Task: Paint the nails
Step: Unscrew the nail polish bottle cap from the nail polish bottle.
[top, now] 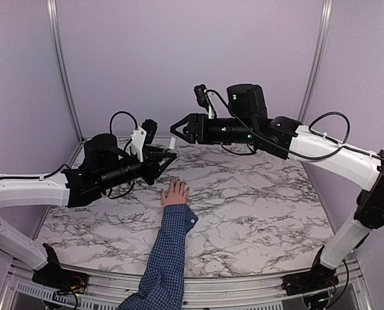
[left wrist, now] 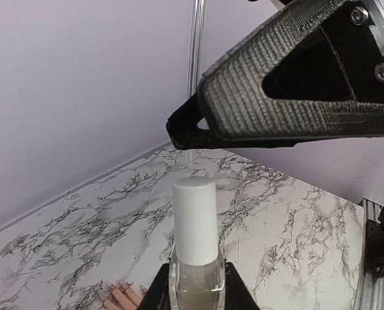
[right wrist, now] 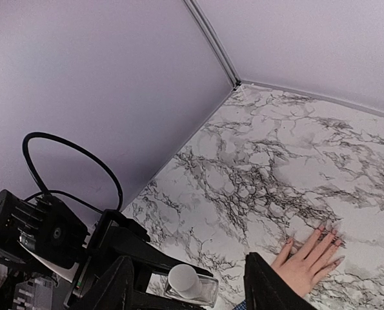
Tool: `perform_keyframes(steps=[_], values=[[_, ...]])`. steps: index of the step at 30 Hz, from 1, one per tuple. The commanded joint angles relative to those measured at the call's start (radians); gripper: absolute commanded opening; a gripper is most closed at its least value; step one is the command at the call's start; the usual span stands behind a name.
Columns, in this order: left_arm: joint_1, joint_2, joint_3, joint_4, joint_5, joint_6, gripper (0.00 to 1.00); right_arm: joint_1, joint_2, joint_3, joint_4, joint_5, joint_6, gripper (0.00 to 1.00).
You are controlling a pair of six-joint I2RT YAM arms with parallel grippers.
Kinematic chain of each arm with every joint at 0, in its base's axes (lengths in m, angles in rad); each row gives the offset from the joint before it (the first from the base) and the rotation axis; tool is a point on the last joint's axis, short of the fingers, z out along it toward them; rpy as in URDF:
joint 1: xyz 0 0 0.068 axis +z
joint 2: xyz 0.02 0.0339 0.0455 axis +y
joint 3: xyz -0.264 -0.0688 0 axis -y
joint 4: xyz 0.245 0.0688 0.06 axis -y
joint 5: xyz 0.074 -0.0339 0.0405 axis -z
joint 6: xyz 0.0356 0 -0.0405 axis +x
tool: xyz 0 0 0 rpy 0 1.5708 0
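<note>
Clear glass bottle (left wrist: pixel 193 287) with a smooth white cylindrical cap (left wrist: pixel 193 219), clamped in the left gripper (top: pixel 168 157) high above the hand (top: pixel 175 193). Right gripper (top: pixel 177 132): ribbed fingers (left wrist: pixel 269 116) spread, empty, near the cap. Nails (right wrist: pixel 334 231) lie flat on the veined marble table (top: pixel 256 194).

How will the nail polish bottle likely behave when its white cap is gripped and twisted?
The nail polish bottle looks like clear glass, so it is probably rigid, smooth and fragile if squeezed hard. The left gripper clamps only its body, so it may rotate or slip under a twist. Its tall white cap makes it seem apt to tip if released.
</note>
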Motion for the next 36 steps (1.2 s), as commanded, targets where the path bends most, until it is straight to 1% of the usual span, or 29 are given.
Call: perform_keyframes(steps=[1, 7, 9, 20, 23, 25, 30, 36], values=[[-0.016, 0.017, 0.023, 0.069, -0.044, 0.014, 0.00, 0.021, 0.008, 0.040, -0.003, 0.039, 0.032, 0.54], [-0.022, 0.034, 0.032, 0.069, -0.044, 0.013, 0.00, 0.028, 0.020, 0.052, -0.033, 0.058, 0.041, 0.47], [-0.025, 0.037, 0.035, 0.069, -0.072, 0.013, 0.00, 0.029, 0.026, 0.053, -0.042, 0.056, 0.042, 0.45], [-0.028, 0.065, 0.057, 0.070, -0.089, 0.008, 0.00, 0.029, 0.062, 0.085, -0.075, 0.051, 0.030, 0.41], [-0.031, 0.071, 0.064, 0.069, -0.094, 0.003, 0.00, 0.029, 0.071, 0.092, -0.075, 0.049, 0.027, 0.36], [-0.030, 0.074, 0.067, 0.069, -0.094, 0.002, 0.00, 0.029, 0.079, 0.100, -0.079, 0.044, 0.023, 0.31], [-0.032, 0.076, 0.071, 0.069, -0.096, 0.004, 0.00, 0.029, 0.084, 0.107, -0.078, 0.046, 0.020, 0.23], [-0.032, 0.071, 0.073, 0.069, -0.093, 0.008, 0.00, 0.029, 0.089, 0.112, -0.069, 0.040, 0.014, 0.07]])
